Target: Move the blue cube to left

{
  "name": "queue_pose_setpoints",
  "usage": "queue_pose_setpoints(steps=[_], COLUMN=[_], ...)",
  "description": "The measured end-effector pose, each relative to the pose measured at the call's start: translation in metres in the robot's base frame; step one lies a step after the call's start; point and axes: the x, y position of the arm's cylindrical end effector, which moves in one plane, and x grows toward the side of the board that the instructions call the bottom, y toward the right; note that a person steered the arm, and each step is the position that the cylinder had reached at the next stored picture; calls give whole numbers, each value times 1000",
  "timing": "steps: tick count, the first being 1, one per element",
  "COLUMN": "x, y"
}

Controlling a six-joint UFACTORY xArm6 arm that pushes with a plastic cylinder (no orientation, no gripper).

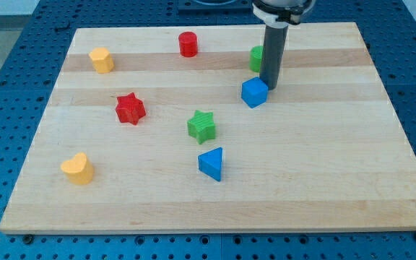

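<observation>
Nearest, a blue triangular block (211, 163) idles; the rod's tip (269, 86) (no claw here) touches the blue cube (254, 92), so push squarely leftward.

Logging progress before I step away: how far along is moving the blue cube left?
Done: my tip has reached the blue cube, sitting at its upper-right edge. In hand: contact looks made or nearly so. Left: the whole push; the cube sits right of centre, level with the red star far to the view's left.

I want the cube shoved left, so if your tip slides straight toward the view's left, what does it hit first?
My tip would likely meet the blue cube at once; it already sits at its right edge.
</observation>
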Motion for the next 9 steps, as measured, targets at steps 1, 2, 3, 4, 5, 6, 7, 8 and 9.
queue_pose_setpoints(steps=[1, 2, 3, 4, 5, 6, 7, 8, 9], x=[12, 27, 29, 25, 14, 1, -16, -26, -26], y=[18, 34, 34, 34, 35, 40, 37, 32, 32])
